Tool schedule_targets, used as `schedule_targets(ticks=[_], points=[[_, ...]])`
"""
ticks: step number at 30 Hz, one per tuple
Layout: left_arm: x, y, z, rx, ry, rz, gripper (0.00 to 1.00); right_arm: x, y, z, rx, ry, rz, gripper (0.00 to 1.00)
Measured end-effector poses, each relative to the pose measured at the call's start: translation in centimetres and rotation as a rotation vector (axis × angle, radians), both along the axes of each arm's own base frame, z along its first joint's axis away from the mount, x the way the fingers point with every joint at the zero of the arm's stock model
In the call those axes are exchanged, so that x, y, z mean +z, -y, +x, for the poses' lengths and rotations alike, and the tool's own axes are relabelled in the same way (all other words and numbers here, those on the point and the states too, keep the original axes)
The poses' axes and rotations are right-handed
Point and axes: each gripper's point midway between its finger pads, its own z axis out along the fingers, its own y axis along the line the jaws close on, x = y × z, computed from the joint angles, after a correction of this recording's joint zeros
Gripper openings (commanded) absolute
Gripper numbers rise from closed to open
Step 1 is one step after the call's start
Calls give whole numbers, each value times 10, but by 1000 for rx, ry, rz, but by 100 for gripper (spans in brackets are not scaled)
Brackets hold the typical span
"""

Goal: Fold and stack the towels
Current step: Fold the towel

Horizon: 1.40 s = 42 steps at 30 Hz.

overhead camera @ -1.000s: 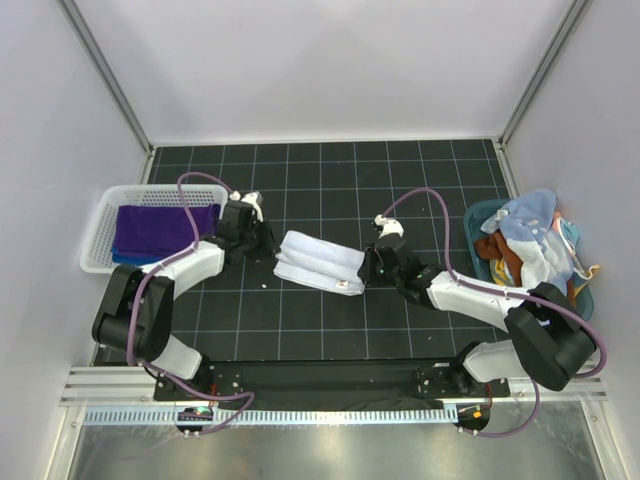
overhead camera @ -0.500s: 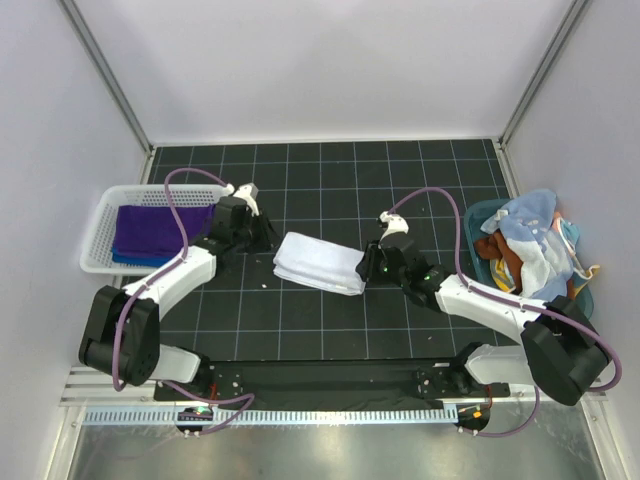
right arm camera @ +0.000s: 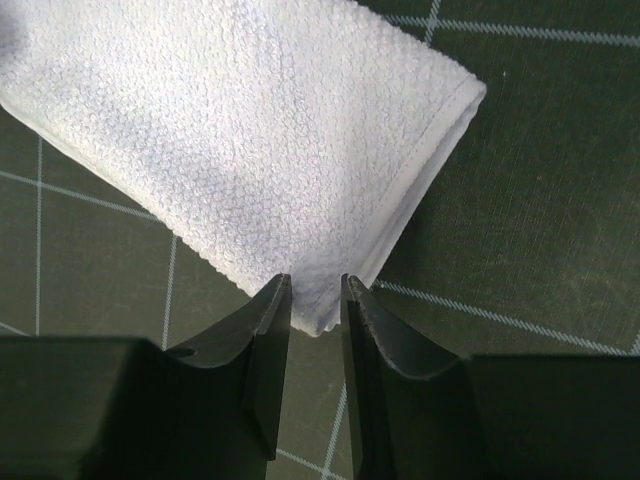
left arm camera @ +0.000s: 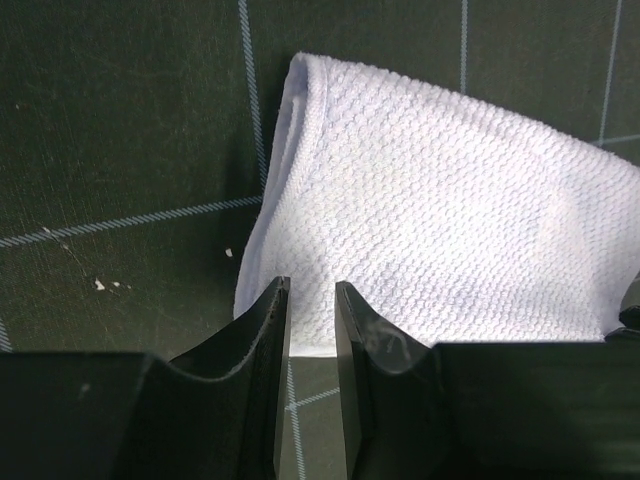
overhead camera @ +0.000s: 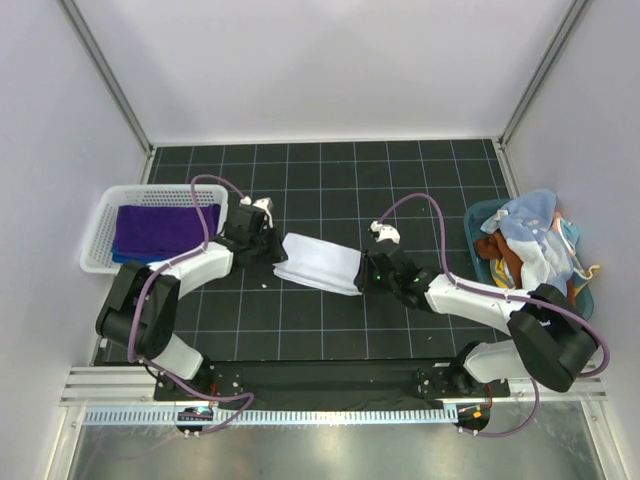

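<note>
A folded white towel [overhead camera: 318,262] lies slantwise on the black gridded mat between my two arms. My left gripper [overhead camera: 272,252] is at its left end. In the left wrist view the towel's [left arm camera: 430,200] near edge sits between the narrow tips of that gripper [left arm camera: 310,285], which is closing on it. My right gripper [overhead camera: 365,272] is at the right end. In the right wrist view a corner of the towel [right arm camera: 250,130] lies between the open tips of that gripper [right arm camera: 315,278]. A folded purple towel [overhead camera: 160,228] lies in the white basket [overhead camera: 100,215], with a blue edge [overhead camera: 135,258] under it.
A teal bin [overhead camera: 478,215] heaped with mixed cloths [overhead camera: 535,245] stands at the right edge of the mat. The basket is at the left edge. White walls enclose the mat on three sides.
Both grippers let go and drew back a little from the towel's ends, then moved in again onto them. The towel now looks smoother and slightly more slanted.
</note>
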Motion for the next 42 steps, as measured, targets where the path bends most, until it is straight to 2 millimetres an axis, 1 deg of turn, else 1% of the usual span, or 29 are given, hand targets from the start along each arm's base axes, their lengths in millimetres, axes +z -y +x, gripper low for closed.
schedule_targets(ticks=[1, 5, 9, 16, 20, 25, 28, 30, 34, 37, 39, 41, 42], points=[[-2, 0, -2, -2, -3, 5, 26, -2, 0, -2, -1, -7, -4, 33], [-13, -2, -13, -6, -30, 24, 25, -7, 3, -8, -7, -30, -15, 28], [-24, -7, -20, -2, -60, 41, 21, -18, 11, -16, -24, -65, -37, 27], [-25, -5, -21, 10, -56, 44, 20, -33, 18, -22, -40, -108, -74, 27], [-26, -3, -21, 16, -50, 52, 20, -32, 20, -19, -62, -103, -82, 27], [-26, -1, -22, 22, -43, 62, 20, -33, 27, -14, -97, -105, -125, 26], [-26, 4, -24, 23, -40, 66, 20, -33, 35, -9, -127, -111, -147, 26], [-26, 10, -28, 12, -39, 68, 20, -33, 44, -4, -162, -119, -152, 26], [-26, 20, -35, -4, -44, 60, 20, -28, 70, 6, -248, -131, -150, 26], [-26, 29, -41, -15, -49, 53, 20, -17, 86, 12, -299, -118, -137, 27], [-26, 36, -46, -30, -51, 48, 20, -7, 90, 14, -315, -106, -128, 26], [-26, 42, -50, -38, -57, 41, 18, 4, 89, 16, -314, -89, -111, 26], [-26, 44, -51, -39, -59, 38, 18, 10, 86, 18, -311, -78, -98, 27]])
